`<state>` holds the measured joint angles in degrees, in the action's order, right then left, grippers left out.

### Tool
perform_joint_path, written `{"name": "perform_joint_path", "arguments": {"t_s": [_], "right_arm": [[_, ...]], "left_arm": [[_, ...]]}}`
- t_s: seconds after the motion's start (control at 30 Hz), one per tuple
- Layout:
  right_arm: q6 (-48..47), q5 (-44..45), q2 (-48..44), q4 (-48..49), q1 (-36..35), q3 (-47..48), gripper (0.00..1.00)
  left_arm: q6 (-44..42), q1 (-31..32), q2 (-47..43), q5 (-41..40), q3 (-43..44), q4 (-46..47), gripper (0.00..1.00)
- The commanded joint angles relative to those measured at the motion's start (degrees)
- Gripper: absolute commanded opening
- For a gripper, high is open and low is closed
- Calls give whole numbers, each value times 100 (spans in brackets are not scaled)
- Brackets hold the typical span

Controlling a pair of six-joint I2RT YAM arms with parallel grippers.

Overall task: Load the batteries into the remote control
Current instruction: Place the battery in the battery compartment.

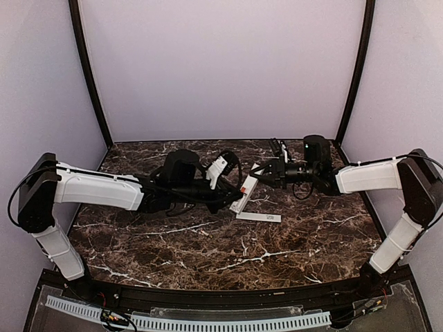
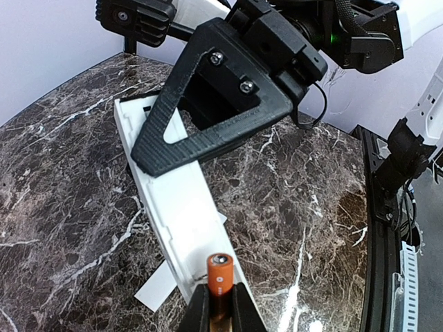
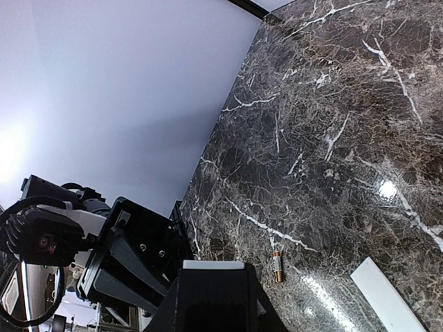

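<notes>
Pinching one orange battery (image 2: 219, 275) in the left fingers (image 2: 200, 309), closed narrow on its sides, with its free end poking out forward. Holding it right at the near end of the white remote (image 2: 181, 207); cannot tell whether touching or just above. Clamping that remote farther along with the right fingers (image 2: 225, 130), shut across its width and keeping it slanted. Can also make out a second battery (image 3: 277, 266) lying loose on the bench (image 3: 332, 138), well apart from the rest, and a flat white cover strip (image 2: 158, 285) lying under the remote's near end.

Judging from this, about to seat the first cell. Could jam it on the recess edge if brought down off-line or too steep. Could twist the remote in the right grip by pressing hard, since held at one spot only. Could put it in the wrong way round; cannot read any polarity marks here. Could lose it rolling across the smooth bench if released before properly seated.
</notes>
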<state>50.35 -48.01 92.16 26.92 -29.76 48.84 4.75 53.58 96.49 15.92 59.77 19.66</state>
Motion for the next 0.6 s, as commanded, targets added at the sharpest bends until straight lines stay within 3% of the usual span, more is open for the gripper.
{"name": "perform_joint_path", "arguments": {"t_s": [0.0, 0.57], "right_arm": [[102, -80, -80, 155, -40, 143, 0], [159, -102, -93, 174, 8, 130, 0]], "left_arm": [[-72, 25, 46, -27, 97, -124, 0], [-156, 35, 10, -340, -89, -317, 7]]}}
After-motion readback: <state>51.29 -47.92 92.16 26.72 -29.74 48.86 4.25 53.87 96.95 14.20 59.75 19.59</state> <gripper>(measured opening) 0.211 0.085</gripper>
